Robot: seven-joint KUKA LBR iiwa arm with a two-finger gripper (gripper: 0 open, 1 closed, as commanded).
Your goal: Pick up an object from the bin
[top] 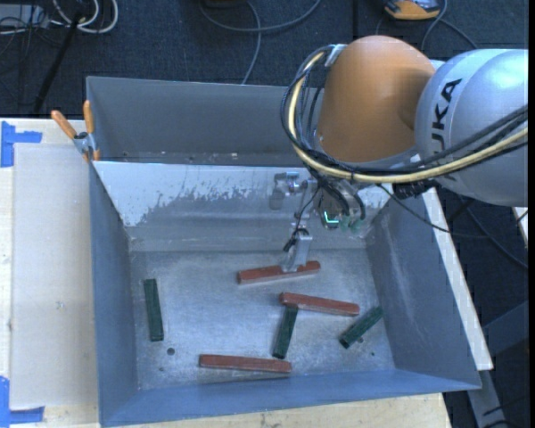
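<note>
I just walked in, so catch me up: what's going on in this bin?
A robot arm reaches into the bin from the right. Its pincer is low at the right end of the top brown bar; a grip can't be confirmed. The middle brown bar, front brown bar, left green bar, centre green bar and right green bar lie loose.

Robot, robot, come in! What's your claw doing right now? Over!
Claw down at the upper brown bar, near its right end. Bar lying flat, not lifted. Second brown bar and green bar close by, clear of it. Over.
</note>
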